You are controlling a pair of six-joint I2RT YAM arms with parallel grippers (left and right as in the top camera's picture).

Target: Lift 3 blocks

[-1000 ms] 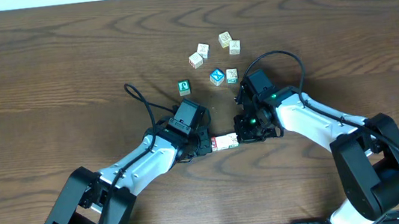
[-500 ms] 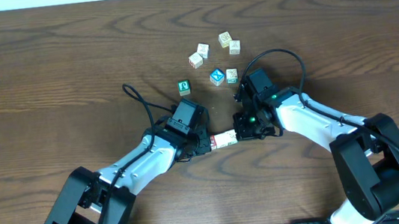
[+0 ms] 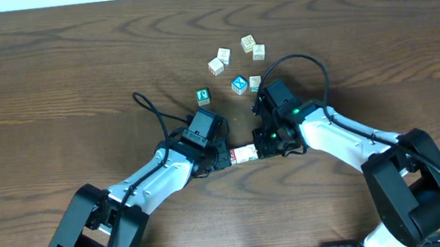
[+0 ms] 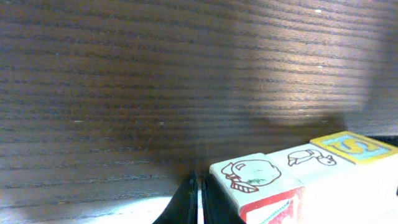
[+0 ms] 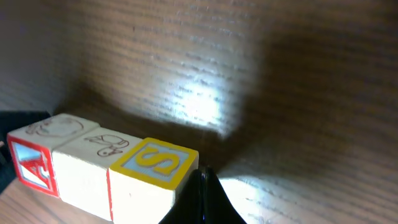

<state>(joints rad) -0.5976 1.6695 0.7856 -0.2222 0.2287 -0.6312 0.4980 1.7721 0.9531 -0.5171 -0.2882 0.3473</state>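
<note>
Three blocks stand in a tight row (image 3: 244, 154) between my two grippers. In the left wrist view the nearest block (image 4: 255, 177) has a red side and a drawing on top, then a pale block (image 4: 311, 158), then a yellow-framed S block (image 4: 354, 146). The right wrist view has them reversed: S block (image 5: 158, 163), pale block (image 5: 93, 149), red A block (image 5: 37, 158). My left gripper (image 4: 198, 200) (image 3: 230, 157) is shut, its side against the red block. At the S end my right gripper (image 5: 202, 194) (image 3: 261, 146) presses in, shut too. Whether the row is off the table I cannot tell.
Loose cubes lie beyond the grippers: a green-faced one (image 3: 204, 97), a blue-faced one (image 3: 239, 84), a pale one (image 3: 255, 81) beside it, and several cream ones around (image 3: 224, 55). Black cables loop over both wrists.
The block row and both grippers have shifted a little to the left and toward the far side together. Both grippers stay shut against the row's ends.
</note>
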